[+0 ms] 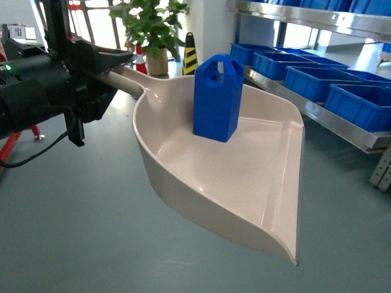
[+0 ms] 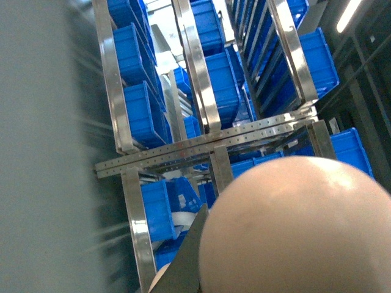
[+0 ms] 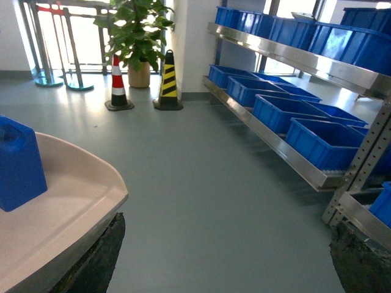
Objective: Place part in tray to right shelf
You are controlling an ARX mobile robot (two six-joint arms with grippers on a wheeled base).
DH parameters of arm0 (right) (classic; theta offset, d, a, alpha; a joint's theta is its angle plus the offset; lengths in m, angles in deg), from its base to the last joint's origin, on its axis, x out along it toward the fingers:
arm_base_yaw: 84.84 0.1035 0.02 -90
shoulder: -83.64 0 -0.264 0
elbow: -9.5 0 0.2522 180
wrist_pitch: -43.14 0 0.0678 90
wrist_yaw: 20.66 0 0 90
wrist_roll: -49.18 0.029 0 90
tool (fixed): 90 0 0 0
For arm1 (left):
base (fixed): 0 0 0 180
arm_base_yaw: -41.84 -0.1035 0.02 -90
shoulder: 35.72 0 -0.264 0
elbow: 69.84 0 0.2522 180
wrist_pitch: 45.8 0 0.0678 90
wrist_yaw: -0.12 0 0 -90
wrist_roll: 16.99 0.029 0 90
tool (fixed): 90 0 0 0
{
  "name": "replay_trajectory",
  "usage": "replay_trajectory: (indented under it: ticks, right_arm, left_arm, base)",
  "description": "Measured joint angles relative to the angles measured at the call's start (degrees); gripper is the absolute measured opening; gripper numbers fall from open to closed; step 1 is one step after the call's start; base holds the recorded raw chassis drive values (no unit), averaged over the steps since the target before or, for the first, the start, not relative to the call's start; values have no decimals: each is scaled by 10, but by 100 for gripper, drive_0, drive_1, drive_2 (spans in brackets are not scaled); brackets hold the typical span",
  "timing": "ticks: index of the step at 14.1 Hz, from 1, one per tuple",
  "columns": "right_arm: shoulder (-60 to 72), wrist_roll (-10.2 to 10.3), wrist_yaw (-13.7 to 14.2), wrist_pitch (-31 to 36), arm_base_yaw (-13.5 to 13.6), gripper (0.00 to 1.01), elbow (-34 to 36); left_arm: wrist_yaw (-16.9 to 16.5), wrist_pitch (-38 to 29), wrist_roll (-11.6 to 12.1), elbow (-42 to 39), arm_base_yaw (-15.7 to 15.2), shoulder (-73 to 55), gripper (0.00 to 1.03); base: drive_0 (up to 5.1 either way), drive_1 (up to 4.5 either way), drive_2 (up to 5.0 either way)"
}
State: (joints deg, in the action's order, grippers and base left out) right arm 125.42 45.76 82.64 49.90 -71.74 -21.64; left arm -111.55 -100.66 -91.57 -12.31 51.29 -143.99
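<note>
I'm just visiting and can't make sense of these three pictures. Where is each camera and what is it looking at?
Head: sits high on the robot, looks forward and down at the tray carrying the part; the left arm shows, holding the tray's handle.
Left wrist: rides on the left arm, tilted, looks past the tray's underside at the right shelf.
Right wrist: rides on the right arm, looks across the floor to the shelf; dark gripper fingers show below.
Head and right wrist share tray, part and shelf.

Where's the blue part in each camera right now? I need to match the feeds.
Head: blue part stands upright in the tray, centre of the picture.
Left wrist: not in it.
Right wrist: at the left edge, on the tray.
Shared landmark: the shelf of blue crates.
</note>
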Motion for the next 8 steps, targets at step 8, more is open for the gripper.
replay_trajectory:
  ticks: [8]
  right_arm:
    - [0,0,0,0,0,98,0]
  left_arm:
    - [0,0,0,0,0,0,14]
  base:
    - [-165,-165,-165]
